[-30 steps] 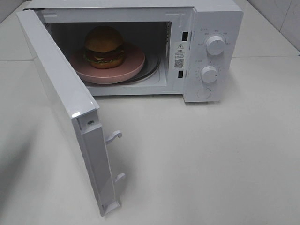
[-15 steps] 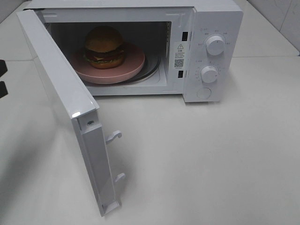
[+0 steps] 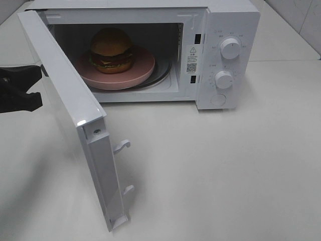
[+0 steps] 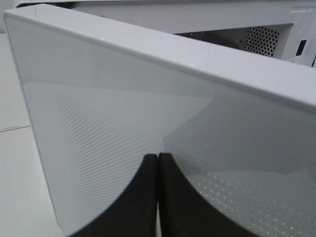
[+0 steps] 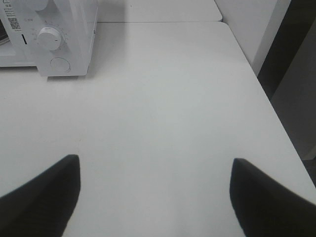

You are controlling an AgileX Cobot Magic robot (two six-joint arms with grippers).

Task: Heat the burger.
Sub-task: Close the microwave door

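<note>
The burger [image 3: 111, 50] sits upright on a pink plate [image 3: 143, 70] inside the microwave [image 3: 228, 30].

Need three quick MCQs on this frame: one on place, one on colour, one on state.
1. Where is the burger relative to the microwave?
A) beside it
B) inside it, on the plate
C) on top of it

2. What colour is the plate?
A) pink
B) blue
C) green

3. How is the microwave's door?
A) shut
B) taken off
C) swung open

Answers:
1 B, the burger sits on the plate in the cavity.
2 A, the rim around the burger is pink.
3 C, the door stands wide and still hinged.
</note>
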